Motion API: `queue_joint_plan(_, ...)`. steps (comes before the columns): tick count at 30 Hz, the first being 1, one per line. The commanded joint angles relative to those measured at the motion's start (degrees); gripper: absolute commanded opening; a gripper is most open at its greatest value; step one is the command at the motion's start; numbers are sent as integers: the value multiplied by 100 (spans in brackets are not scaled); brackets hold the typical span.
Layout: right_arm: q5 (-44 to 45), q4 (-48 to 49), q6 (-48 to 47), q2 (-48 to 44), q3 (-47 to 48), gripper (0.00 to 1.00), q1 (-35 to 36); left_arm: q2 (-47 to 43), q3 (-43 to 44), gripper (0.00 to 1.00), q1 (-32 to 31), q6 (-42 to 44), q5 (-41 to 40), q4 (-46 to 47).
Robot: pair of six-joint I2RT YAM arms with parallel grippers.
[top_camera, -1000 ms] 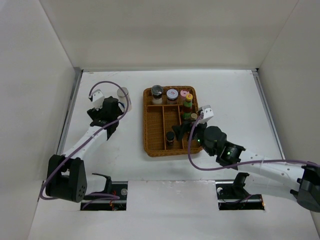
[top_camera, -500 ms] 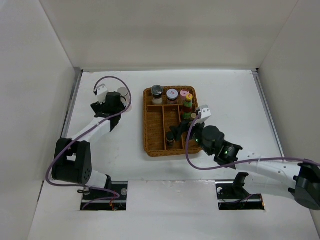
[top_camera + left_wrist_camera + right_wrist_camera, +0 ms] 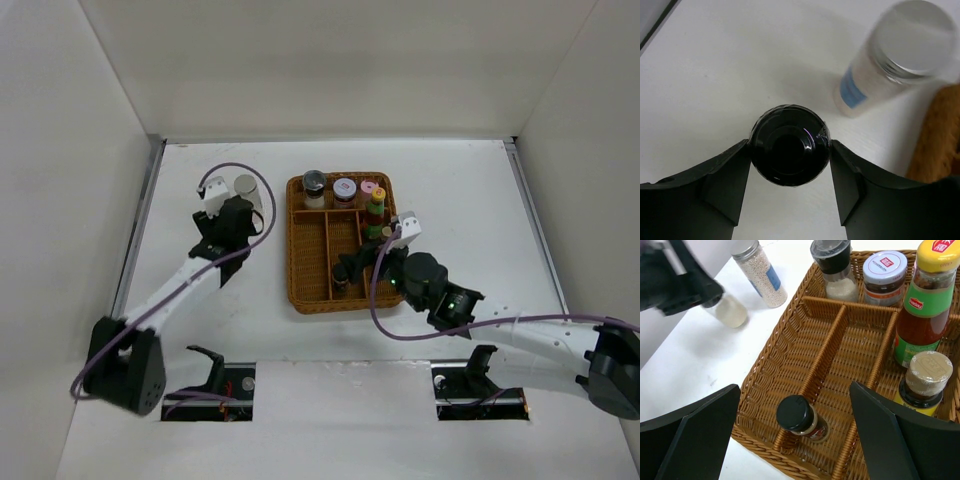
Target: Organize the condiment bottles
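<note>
My left gripper is shut on a black-capped bottle, one finger pressed against each side of the cap. In the right wrist view it shows as a clear bottle under the blurred black gripper, left of the wicker tray. A grey-capped jar of white grains stands on the table just beyond it. My right gripper is open above the tray's near end, over a small black-capped jar. From above, the left gripper is left of the tray and the right gripper is over it.
The tray's far end holds a black-topped grinder, a white-lidded jar, a yellow-capped sauce bottle, a tan-capped bottle, and a pink-capped one. White walls enclose the table on three sides.
My left arm has shifted slightly right, toward the tray. My right gripper has stayed still over the tray's near end.
</note>
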Motion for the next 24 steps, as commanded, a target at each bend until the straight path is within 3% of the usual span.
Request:
queue_joint_plan(1, -68, 400, 52, -90, -67, 97, -51, -1549, -39, 38, -748, 26, -599, -302)
queue_joint_plan(6, -7, 470, 96, -204, -146, 97, -182, -2238, 232, 38, -1795, -413, -582, -1025)
queue_joint_plan(10, 142, 654, 219, -582, -392, 97, -393, -1511, 777, 38, -2525, -511, -424, -614)
queue_joint_plan(18, 205, 690, 421, -890, -656, 91, -815, 133, 1200, 38, -2597, -160, 86, 880)
queue_joint_plan(24, 196, 707, 430, -785, -639, 93, -807, 864, 1191, 37, -2473, -124, 420, 1347)
